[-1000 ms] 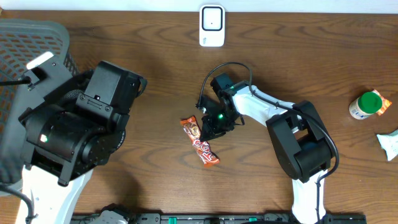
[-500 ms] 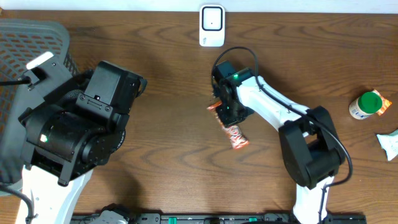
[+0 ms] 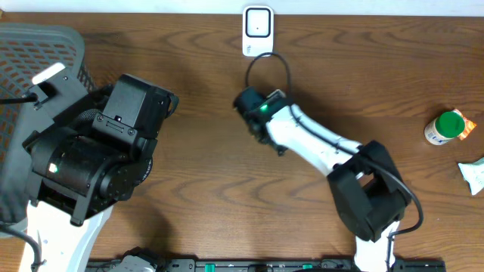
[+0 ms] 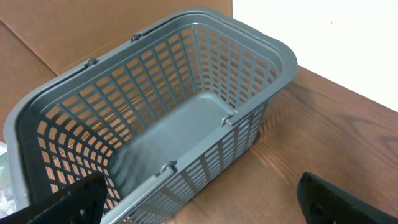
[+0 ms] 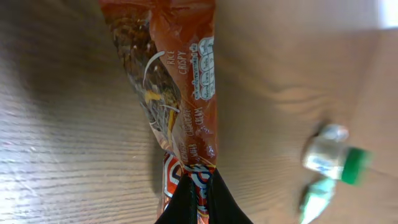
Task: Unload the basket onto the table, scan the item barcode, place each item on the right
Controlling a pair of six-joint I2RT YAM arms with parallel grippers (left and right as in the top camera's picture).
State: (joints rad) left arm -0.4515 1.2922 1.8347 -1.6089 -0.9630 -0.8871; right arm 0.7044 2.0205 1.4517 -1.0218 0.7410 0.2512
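Note:
The item is an orange-brown crispy chocolate bar (image 5: 177, 81) in its wrapper. In the right wrist view it hangs lengthwise over the wooden table, and my right gripper (image 5: 199, 194) is shut on its lower end. Overhead, the right gripper (image 3: 252, 112) sits in the middle of the table, a little in front of the white scanner (image 3: 258, 31); the bar is hidden under the wrist there. My left gripper (image 4: 205, 205) is open and holds nothing, with its fingers (image 4: 68, 202) wide apart beside the grey basket (image 4: 273, 46).
The grey mesh basket (image 3: 45, 45) fills the back left corner, with the bulky left arm (image 3: 98, 151) in front of it. A white bottle with a green cap (image 3: 446, 126) and a pale packet (image 3: 473, 175) lie at the right edge.
The right gripper has lifted the bar off the table and carried it back and right. The bar no longer shows overhead. The left arm has not moved.

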